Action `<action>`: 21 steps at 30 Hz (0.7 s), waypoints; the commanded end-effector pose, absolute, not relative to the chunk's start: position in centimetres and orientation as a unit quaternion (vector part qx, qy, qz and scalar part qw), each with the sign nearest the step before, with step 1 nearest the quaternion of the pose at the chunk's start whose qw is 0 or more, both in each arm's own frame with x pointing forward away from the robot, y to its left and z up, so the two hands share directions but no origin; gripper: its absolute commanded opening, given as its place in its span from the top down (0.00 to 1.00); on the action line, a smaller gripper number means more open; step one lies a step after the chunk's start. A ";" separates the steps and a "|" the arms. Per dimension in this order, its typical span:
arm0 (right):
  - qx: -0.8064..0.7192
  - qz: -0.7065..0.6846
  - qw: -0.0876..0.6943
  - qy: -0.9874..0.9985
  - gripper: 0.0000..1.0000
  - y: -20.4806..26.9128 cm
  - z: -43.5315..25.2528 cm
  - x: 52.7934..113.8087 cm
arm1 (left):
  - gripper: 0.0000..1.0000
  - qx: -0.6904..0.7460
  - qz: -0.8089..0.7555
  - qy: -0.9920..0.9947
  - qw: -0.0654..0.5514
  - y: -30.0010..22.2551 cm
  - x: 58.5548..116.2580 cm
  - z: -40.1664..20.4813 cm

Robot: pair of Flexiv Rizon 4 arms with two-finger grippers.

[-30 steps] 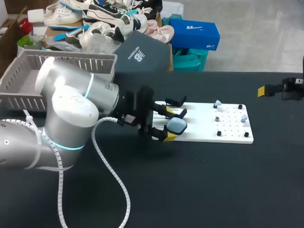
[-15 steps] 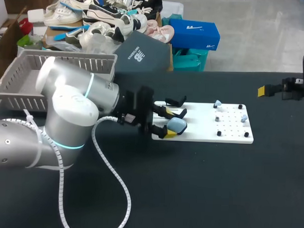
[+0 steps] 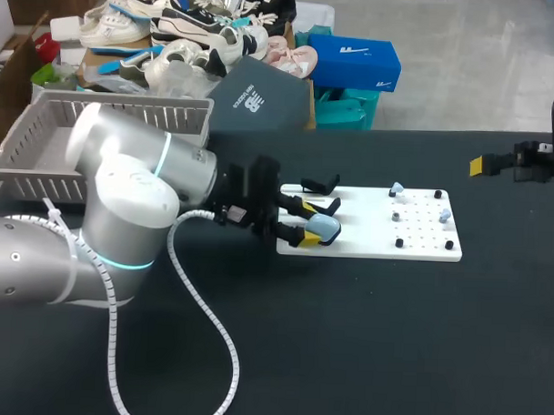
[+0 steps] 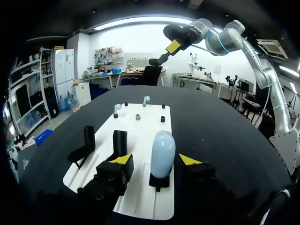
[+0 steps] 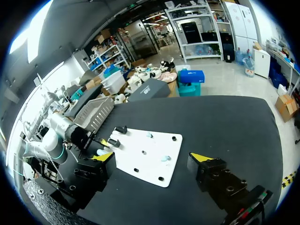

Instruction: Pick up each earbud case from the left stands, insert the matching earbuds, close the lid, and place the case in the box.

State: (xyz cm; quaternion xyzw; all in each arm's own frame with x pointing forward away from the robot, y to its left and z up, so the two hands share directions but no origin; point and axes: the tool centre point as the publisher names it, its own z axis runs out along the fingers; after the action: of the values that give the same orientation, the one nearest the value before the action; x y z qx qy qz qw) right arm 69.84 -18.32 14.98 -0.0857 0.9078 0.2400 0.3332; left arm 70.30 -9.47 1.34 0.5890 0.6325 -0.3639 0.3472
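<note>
In the head view, your left gripper (image 3: 306,223) sits at the white board's (image 3: 412,249) left end, where the pale blue earbud case (image 3: 324,228) is. Your left wrist view shows the case upright on its black stand (image 4: 158,180), between that gripper's spread fingers. In your right wrist view, the right gripper (image 5: 152,158) gapes wide, holding nothing, well apart from the board.

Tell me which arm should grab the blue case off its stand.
Left. Its open end effector straddles the case on its stand; the right arm sits far from it.

Glossy pale-blue plastic case (image 4: 162,152); matt white board (image 4: 145,126); matt black tabletop (image 3: 391,339).
</note>
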 end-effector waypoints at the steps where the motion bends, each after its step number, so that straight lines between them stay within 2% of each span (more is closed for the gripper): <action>1: -0.087 0.241 0.333 0.907 0.00 -18.4 14.9 69.9 | 0.41 0.591 -0.366 0.632 0.343 -9.6 70.5 1.2; 9: -0.087 0.241 0.333 0.907 0.00 -18.4 14.9 69.9 | 0.58 0.592 -0.367 0.631 0.343 -9.8 70.4 1.3; 14: -0.087 0.241 0.333 0.907 0.00 -18.4 14.9 69.9 | 0.59 0.592 -0.367 0.631 0.340 -9.8 70.4 1.2; 17: -0.087 0.241 0.333 0.907 0.00 -18.4 14.9 69.9 | 0.67 0.592 -0.368 0.631 0.339 -9.8 70.4 1.2; 21: -0.087 0.241 0.333 0.907 0.00 -18.4 14.9 69.9 | 0.71 0.593 -0.371 0.630 0.339 -9.9 70.3 1.3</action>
State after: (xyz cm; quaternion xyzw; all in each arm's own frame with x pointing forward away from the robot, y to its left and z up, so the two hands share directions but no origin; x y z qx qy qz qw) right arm 69.84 -18.32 14.98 -0.0857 0.9078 0.2400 0.3332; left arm 69.90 -9.81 1.32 0.5912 0.6304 -0.3692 0.3417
